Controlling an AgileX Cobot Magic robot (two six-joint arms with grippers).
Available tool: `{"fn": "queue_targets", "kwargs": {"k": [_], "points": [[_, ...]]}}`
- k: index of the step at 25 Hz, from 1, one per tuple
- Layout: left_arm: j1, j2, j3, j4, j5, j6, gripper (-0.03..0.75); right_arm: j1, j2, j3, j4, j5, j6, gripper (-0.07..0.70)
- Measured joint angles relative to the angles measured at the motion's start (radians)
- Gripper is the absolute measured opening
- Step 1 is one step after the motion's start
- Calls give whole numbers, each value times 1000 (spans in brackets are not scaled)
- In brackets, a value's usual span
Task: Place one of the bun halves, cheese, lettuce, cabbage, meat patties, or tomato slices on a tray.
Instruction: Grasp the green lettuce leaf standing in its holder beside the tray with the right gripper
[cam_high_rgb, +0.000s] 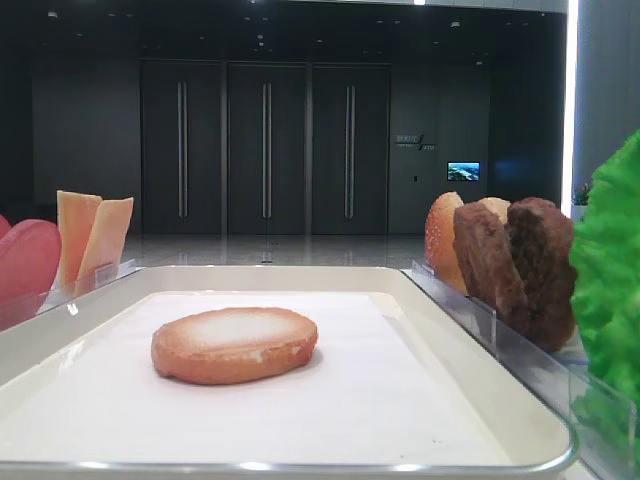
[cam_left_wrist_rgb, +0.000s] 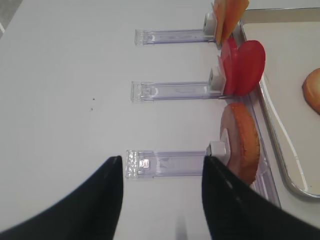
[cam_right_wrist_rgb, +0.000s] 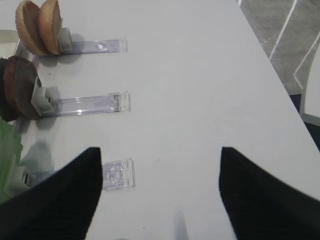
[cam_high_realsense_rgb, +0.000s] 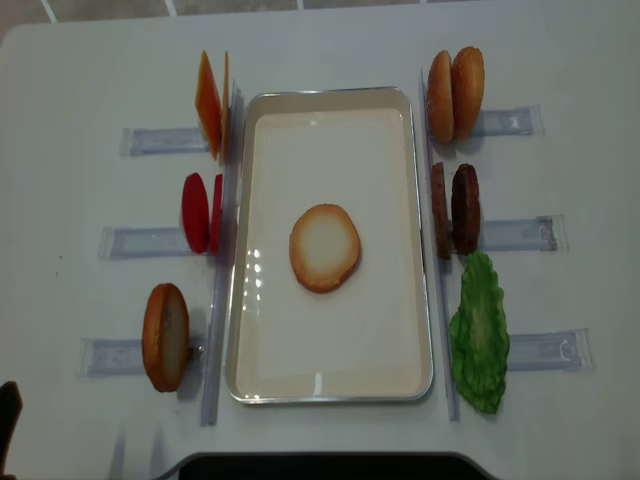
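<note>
Mid-tray, I see one bun half (cam_high_realsense_rgb: 324, 247) lying flat, pale toasted face up, well clear of the raised rim of the tray (cam_high_realsense_rgb: 420, 200). Being round, it has no long axis to speak of; its flat face points straight up.

Everything else stands on edge in clear plastic holders (cam_high_realsense_rgb: 510, 233) running along both long sides of the tray, presumably so a gripper can pinch each disc across its thickness. Along one side: cheese (cam_high_realsense_rgb: 209, 103) near the far corner, tomato slices (cam_high_realsense_rgb: 199, 212) at the middle, another bun half (cam_high_realsense_rgb: 165, 336) toward the near corner. Along the other side: two bun halves (cam_high_realsense_rgb: 455, 94), meat patties (cam_high_realsense_rgb: 456, 209), then lettuce (cam_high_realsense_rgb: 478, 333), which leans over, its length running parallel to the tray's long edge.

Right gripper (cam_right_wrist_rgb: 160, 192) is open wide and empty, hovering over bare surface (cam_right_wrist_rgb: 200, 90) outboard of the lettuce holder. Left gripper (cam_left_wrist_rgb: 162, 197) is open too, nothing in it, above the holder of the near-corner bun.

My read: bottom bun is in place, next ingredient not yet picked.
</note>
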Motion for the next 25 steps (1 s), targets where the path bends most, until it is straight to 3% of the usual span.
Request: {"fn": "queue_targets", "kwargs": {"k": [7,12,16,19,22,25], "points": [[0,0,0,0,0,0,391,0,0,0,1,0,1,472],[0,0,0,0,0,0,391,0,39,-2,0,-3,90,464],[0,0,0,0,-1,0,391,0,367,-40,-3,-48,123,459],[0,0,0,0,-2,0,391,0,682,-146,13,-68,98,455],[0,0,0,0,-2,0,391,0,968,-277,25,-39,70,451],[0,0,0,0,-3,0,391,0,1114,-369,28,-1,61,442]]}}
